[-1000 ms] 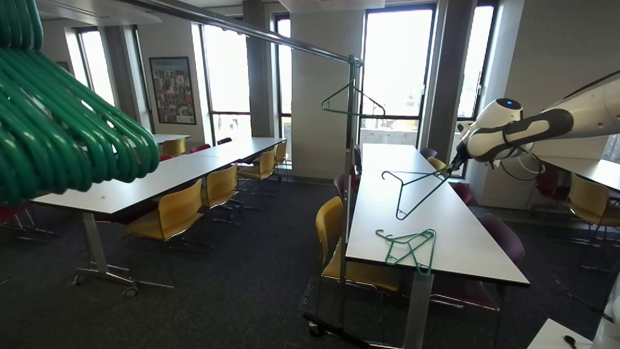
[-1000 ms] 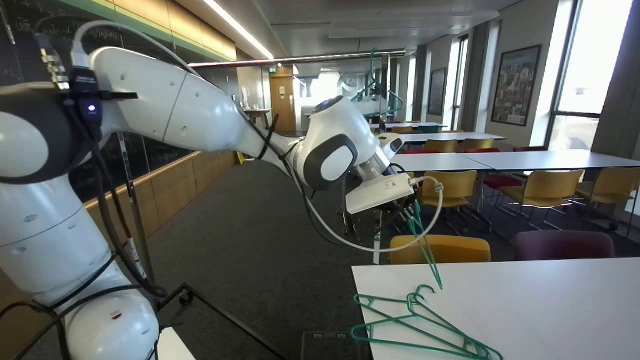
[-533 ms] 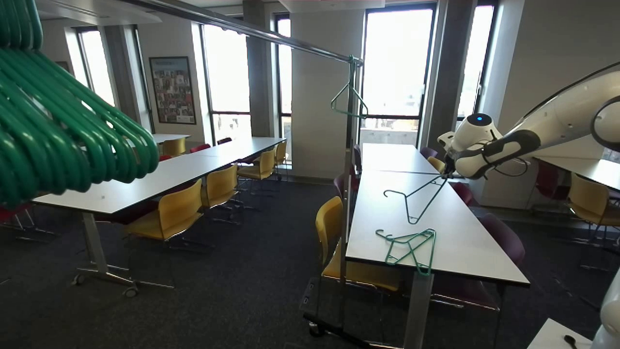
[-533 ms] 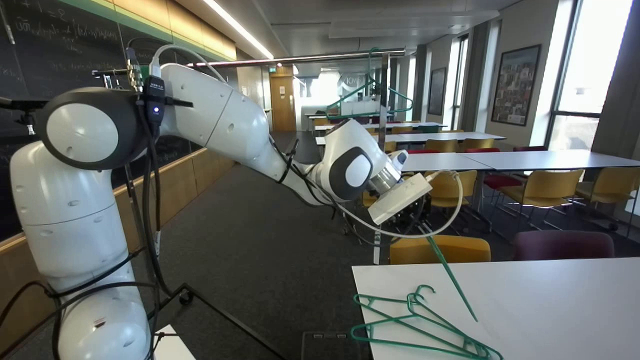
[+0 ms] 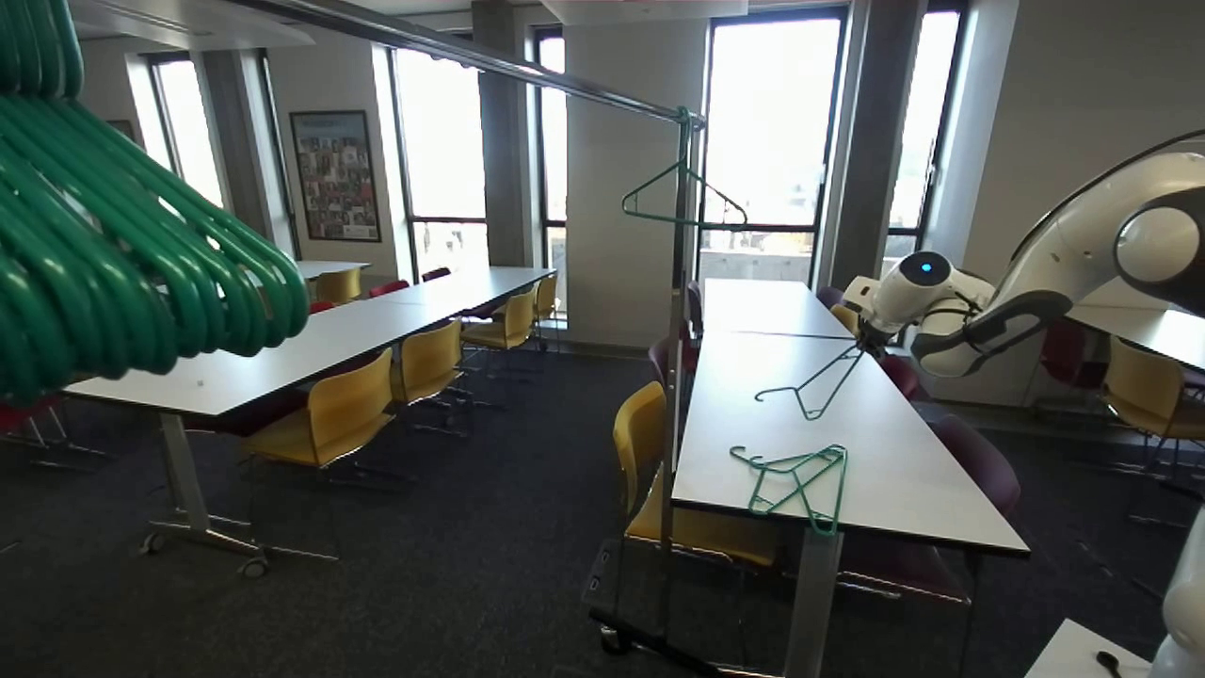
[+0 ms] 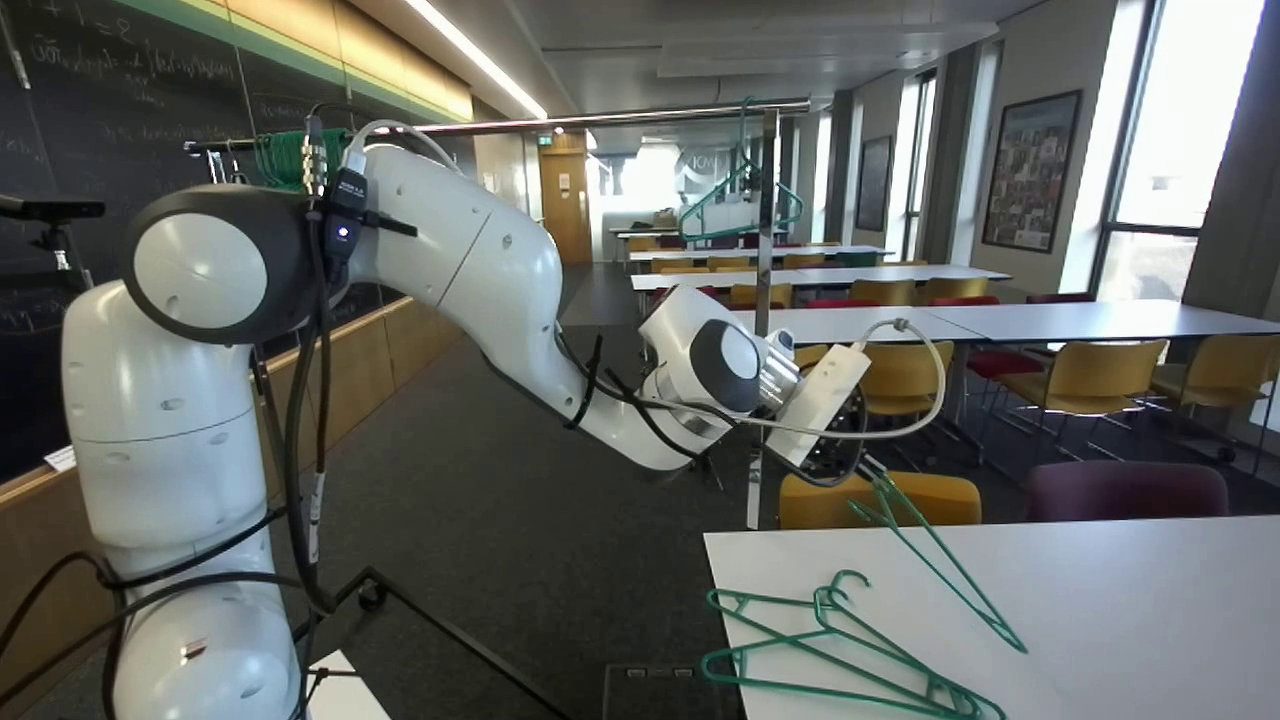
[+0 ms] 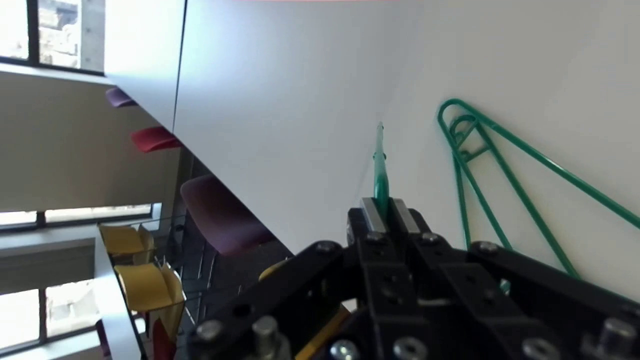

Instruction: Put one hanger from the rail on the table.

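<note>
My gripper (image 5: pixel 873 345) is shut on a thin green wire hanger (image 5: pixel 828 368). The fingertips pinch it edge-on in the wrist view (image 7: pixel 385 212). The hanger slants down over the white table (image 5: pixel 904 480); its low end (image 6: pixel 1008 634) is close to the tabletop, and I cannot tell whether it touches. Two similar green hangers (image 6: pixel 880 660) lie overlapped at the table's near end, to the right in the wrist view (image 7: pixel 555 169). Another thin green hanger (image 5: pixel 650 217) hangs at the end of the grey metal rail (image 5: pixel 527 68).
A bunch of thick glossy green hangers (image 5: pixel 141 273) hangs in the foreground. The rail's upright post (image 5: pixel 676 395) stands beside the table. Yellow chairs (image 5: pixel 642 433) and purple chairs (image 5: pixel 979 457) line its sides. Another long white table (image 5: pixel 311 348) has yellow chairs.
My gripper has moved lower and further over the table with the hanger, which has tilted and turned. The hanger on the rail swings and twists. The two lying hangers have not moved.
</note>
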